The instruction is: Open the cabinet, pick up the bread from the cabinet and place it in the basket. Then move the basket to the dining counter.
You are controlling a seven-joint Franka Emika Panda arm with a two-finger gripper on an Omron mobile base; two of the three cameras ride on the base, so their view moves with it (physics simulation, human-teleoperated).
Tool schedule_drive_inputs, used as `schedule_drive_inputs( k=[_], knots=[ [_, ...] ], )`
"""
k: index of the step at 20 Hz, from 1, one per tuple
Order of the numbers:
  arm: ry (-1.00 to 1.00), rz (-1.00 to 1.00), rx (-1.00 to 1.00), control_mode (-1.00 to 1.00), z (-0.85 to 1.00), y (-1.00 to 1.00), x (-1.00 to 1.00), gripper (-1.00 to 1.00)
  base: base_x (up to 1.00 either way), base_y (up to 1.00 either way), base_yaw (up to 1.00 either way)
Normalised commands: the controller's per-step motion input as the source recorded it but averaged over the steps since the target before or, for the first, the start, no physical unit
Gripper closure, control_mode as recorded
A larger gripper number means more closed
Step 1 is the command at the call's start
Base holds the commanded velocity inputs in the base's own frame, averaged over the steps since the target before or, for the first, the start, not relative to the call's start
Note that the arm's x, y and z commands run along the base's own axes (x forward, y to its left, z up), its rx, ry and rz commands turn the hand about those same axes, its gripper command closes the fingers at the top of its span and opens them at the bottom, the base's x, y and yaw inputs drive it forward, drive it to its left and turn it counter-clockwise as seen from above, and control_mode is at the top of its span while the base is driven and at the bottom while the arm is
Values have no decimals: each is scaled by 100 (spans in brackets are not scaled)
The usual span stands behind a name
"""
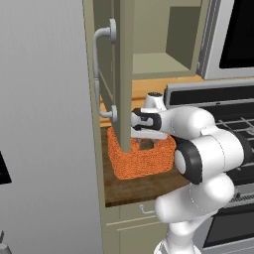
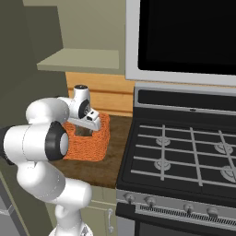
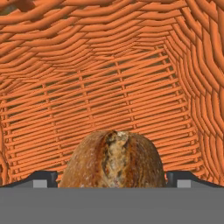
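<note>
Still between the fingers in the orange basket's opening, the bread loaf (image 3: 112,159) is being freed; the wide-open gripper (image 3: 112,179) should let it drop into the basket, then be lifted straight up.

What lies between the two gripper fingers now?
The bread lies between the fingers of the open gripper, in the basket's opening, as the hand view shows.

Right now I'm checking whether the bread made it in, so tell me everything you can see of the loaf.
The bread is a rounded brown crusty loaf with a pale split along its top. It is in the opening of the orange wicker basket, woven walls and floor behind it. The open end effector straddles it, one dark fingertip on each side; whether they touch the crust is unclear.
</note>
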Motion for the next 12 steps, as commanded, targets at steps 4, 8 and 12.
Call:
schedule_drive_inputs(
  k=[4, 8, 12],
  knots=[
    [0, 0, -1, -100, 0, 0, 0, -100, 0, 0, 0],
    [-1, 0, -1, -100, 15, 1, -4, -100, 0, 0, 0],
    [-10, 0, -3, -100, 32, 3, -18, -100, 0, 0, 0]
  ],
)
